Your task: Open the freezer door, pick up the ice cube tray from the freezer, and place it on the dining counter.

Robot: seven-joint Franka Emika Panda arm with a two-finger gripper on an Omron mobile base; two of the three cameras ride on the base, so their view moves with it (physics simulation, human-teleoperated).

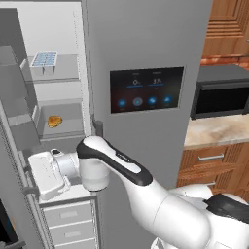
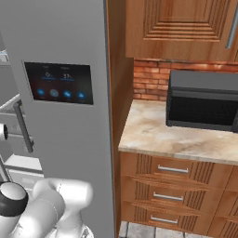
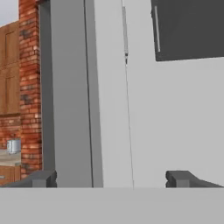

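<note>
The freezer [image 1: 63, 92] stands open, white inside with grey shelves. On its upper shelf lies the ice cube tray [image 1: 44, 59], white with pale blue cubes. The freezer door [image 1: 10, 121] is swung out at the far left, its inner bins facing the compartment. My gripper [image 1: 28, 181] is low in front of the freezer, well below the tray, and points left toward the door's inner side. In the hand view the gripper [image 3: 113, 179] is open, its fingertips [image 3: 43, 178] wide apart with nothing between them. A grey upright panel [image 3: 70, 96] rises close ahead of them.
An orange food item [image 1: 54, 121] lies on the lower freezer shelf, above white drawers [image 1: 68, 223]. The fridge door with the touchscreen [image 1: 146, 90] stands shut to the right. Beyond it a black microwave [image 2: 204, 102] sits on a short beige counter [image 2: 158, 135] over wooden drawers.
</note>
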